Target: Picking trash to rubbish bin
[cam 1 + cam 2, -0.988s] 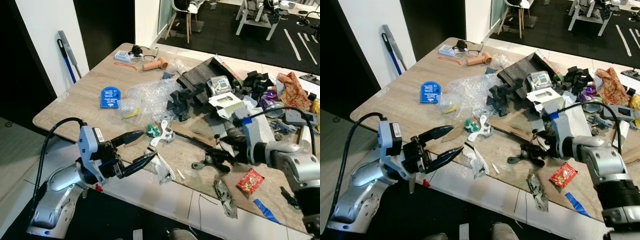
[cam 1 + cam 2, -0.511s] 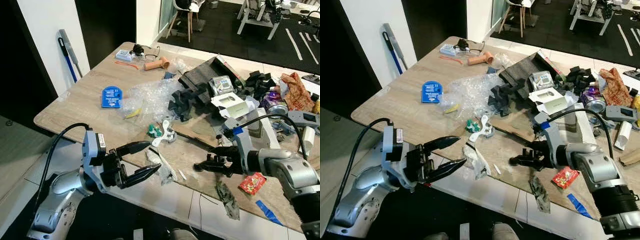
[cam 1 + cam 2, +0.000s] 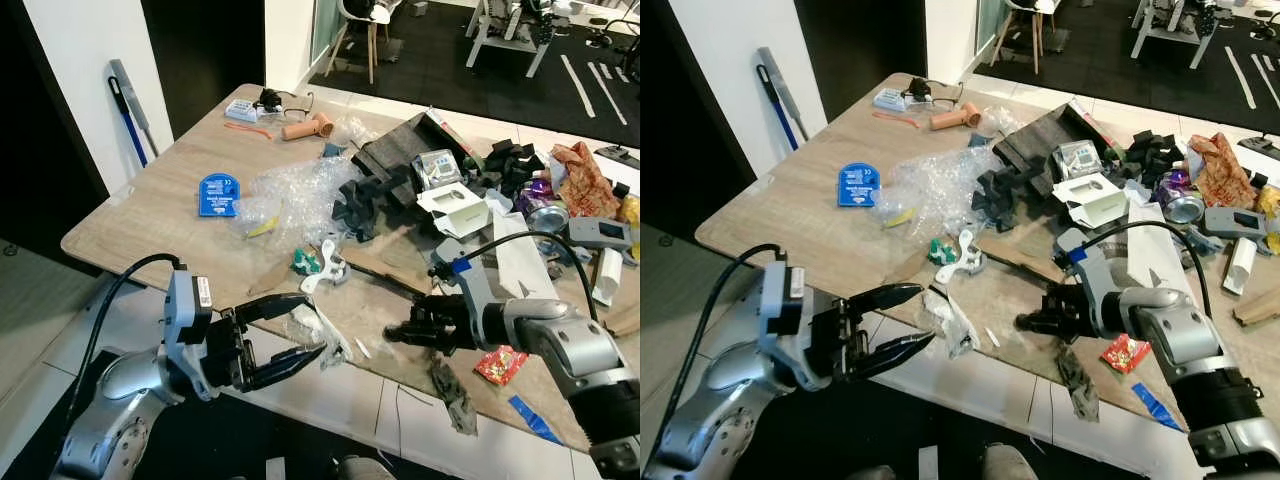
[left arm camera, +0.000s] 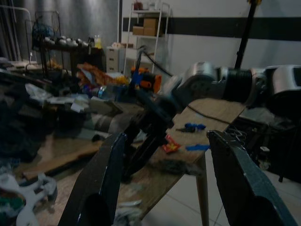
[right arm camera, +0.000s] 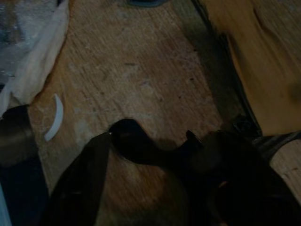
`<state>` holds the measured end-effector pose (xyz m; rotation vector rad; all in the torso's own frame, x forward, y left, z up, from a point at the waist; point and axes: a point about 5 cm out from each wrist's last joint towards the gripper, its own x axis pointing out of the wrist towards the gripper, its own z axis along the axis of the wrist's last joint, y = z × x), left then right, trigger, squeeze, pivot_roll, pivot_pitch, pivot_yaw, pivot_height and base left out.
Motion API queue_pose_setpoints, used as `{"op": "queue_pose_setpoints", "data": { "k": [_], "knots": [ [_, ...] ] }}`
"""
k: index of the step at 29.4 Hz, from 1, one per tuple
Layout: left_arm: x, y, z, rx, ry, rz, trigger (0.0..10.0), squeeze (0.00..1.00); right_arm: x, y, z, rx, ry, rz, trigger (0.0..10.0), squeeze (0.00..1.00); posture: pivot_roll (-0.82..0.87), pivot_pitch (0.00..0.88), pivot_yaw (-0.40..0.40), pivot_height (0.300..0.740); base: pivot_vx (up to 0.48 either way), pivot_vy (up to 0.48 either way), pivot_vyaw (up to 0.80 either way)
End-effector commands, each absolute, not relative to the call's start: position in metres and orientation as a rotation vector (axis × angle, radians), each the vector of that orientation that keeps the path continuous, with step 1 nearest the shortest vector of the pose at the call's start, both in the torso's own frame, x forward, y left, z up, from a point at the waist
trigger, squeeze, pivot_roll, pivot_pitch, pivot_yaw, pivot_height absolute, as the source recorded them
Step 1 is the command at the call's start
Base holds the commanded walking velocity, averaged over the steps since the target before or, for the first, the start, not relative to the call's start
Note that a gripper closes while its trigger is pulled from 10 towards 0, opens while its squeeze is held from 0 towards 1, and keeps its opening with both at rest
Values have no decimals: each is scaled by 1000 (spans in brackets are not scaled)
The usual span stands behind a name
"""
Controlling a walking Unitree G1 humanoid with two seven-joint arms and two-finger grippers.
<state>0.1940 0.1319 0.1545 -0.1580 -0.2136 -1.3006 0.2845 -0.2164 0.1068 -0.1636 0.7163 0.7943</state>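
My left gripper is open at the table's front edge, its two black fingers spread in the air, well higher than a crumpled clear plastic wrapper. My right gripper is low over the wooden table and open around a black curved plastic piece that rests on the wood. A red snack wrapper and a dark crumpled wrapper lie just right of that gripper.
Bubble wrap, black foam pieces, a white box and cans crowd the table's middle and right. A blue card lies at the left. A broom leans on the wall. Blue tape sits by the front edge.
My left gripper has shifted a little at the table's front edge. The right gripper has slid a little left at the black piece.
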Motion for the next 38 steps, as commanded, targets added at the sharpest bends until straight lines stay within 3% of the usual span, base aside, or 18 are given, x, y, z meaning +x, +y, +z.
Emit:
{"op": "queue_pose_setpoints", "data": {
  "k": [1,21,22,23,25,26,27,28,29,38],
  "knots": [
    [190,133,160,-149,-210,-1310,10000,0,278,-220,90,-183,804,768,0,0,-108,0,-39,740,0,0,0],
    [203,126,174,-158,-201,-1303,10000,0,288,-224,87,-222,750,698,0,0,-109,0,-43,740,0,0,0],
    [203,126,174,-159,-200,-1303,10000,0,294,-222,96,-197,678,699,1098,0,-109,0,-43,740,0,0,0],
    [202,125,174,-161,-199,-1303,10000,0,300,-218,107,-151,601,701,10000,0,-109,0,-43,740,0,0,0],
    [202,124,174,-162,-198,-1304,10000,0,305,-215,118,-105,531,703,10000,0,-109,0,-43,740,0,0,0],
    [201,124,174,-163,-198,-1304,10000,0,310,-209,130,-47,468,718,10000,31,-109,0,-43,740,0,0,0],
    [200,123,174,-164,-197,-1305,10000,0,311,-204,136,-14,439,738,10000,643,-109,0,-43,740,0,0,0],
    [199,123,174,-164,-197,-1305,10000,0,311,-201,139,1,429,753,10000,953,-109,0,-43,740,0,0,0],
    [198,123,173,-165,-196,-1304,10000,0,310,-198,137,-10,440,770,10000,1000,-109,0,-43,740,0,0,0],
    [195,128,166,-172,-185,-1299,10000,0,290,-181,124,-134,539,953,10000,1000,-108,0,-42,740,0,0,0]
  ]
}}
